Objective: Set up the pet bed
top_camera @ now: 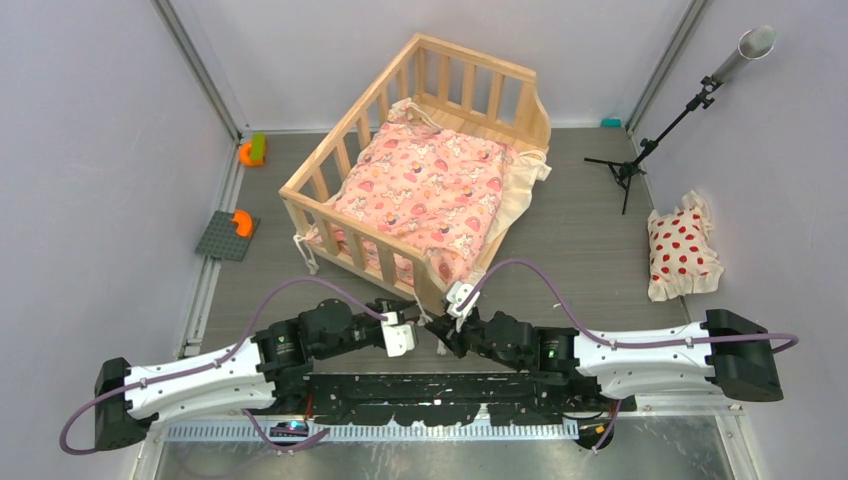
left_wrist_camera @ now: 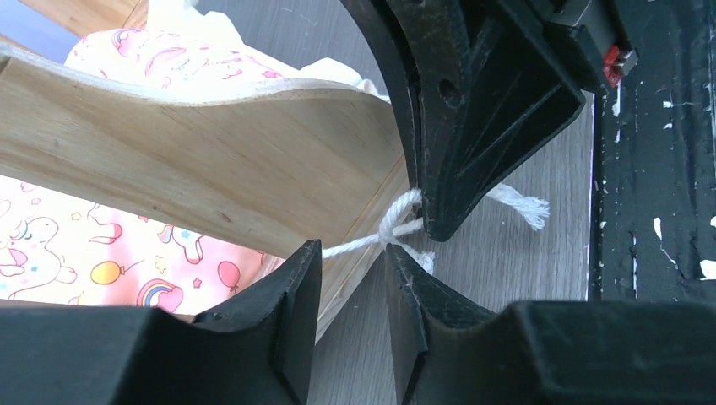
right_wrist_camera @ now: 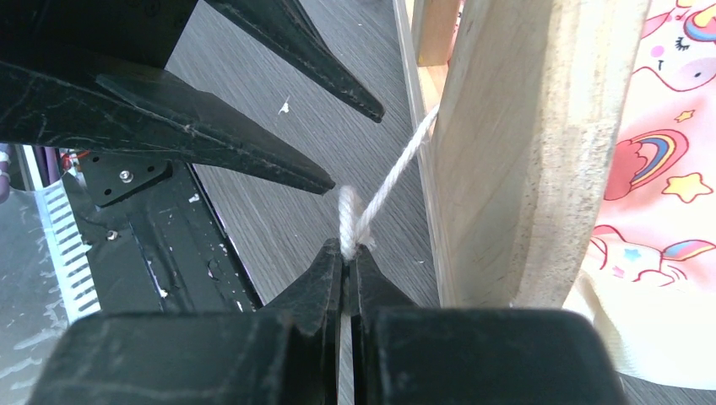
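Cord at pet bed corner sits pinched in right hand; left hand half-open.

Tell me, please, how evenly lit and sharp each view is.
Top external view: soft, even light, the pet bed sharp, faint shadows only. Left wrist view: the tie cord is crisp, the left hand dark, low in detail. Right wrist view: the right hand equally dark, the cord sharp.

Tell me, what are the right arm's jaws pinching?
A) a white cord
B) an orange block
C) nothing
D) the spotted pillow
A: in the right wrist view they are shut on the white cord, which runs up to the pet bed's wooden end.
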Action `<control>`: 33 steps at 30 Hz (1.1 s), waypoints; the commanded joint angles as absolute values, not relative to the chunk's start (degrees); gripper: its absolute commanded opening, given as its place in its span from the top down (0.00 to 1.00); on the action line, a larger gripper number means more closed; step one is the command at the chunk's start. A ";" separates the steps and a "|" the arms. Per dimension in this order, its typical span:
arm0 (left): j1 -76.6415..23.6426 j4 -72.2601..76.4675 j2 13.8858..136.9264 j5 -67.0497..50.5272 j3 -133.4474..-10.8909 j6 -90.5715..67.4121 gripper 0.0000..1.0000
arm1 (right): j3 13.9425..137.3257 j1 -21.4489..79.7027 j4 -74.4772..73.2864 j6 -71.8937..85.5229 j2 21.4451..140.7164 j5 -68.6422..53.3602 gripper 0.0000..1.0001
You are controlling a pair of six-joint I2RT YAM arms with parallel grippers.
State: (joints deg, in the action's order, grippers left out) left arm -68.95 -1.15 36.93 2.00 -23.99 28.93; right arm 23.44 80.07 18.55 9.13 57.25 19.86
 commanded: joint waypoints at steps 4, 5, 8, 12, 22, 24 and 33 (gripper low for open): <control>-69.05 -0.63 36.72 0.26 -24.42 25.21 0.65 | 24.15 81.35 16.26 9.07 56.58 13.80 0.99; -69.05 -0.69 37.26 -0.96 -24.54 24.98 0.65 | 24.21 81.38 16.19 8.99 56.63 13.80 0.99; -69.06 -0.84 38.97 -2.22 -24.98 24.43 0.65 | 24.26 81.34 16.24 9.00 56.71 13.63 0.99; -69.03 -0.27 40.69 -2.69 -25.05 24.32 0.65 | 24.37 81.36 16.17 9.09 56.90 13.33 0.99; -69.03 3.69 42.57 -1.27 -24.69 24.26 0.69 | 24.43 81.36 16.24 9.21 57.14 13.10 0.99; -69.04 3.99 42.81 -1.14 -24.77 24.26 0.70 | 24.43 81.38 16.24 9.28 57.20 13.18 0.99; -69.04 5.02 43.77 -0.44 -24.95 23.88 0.76 | 24.43 81.36 16.35 9.49 57.38 13.18 0.99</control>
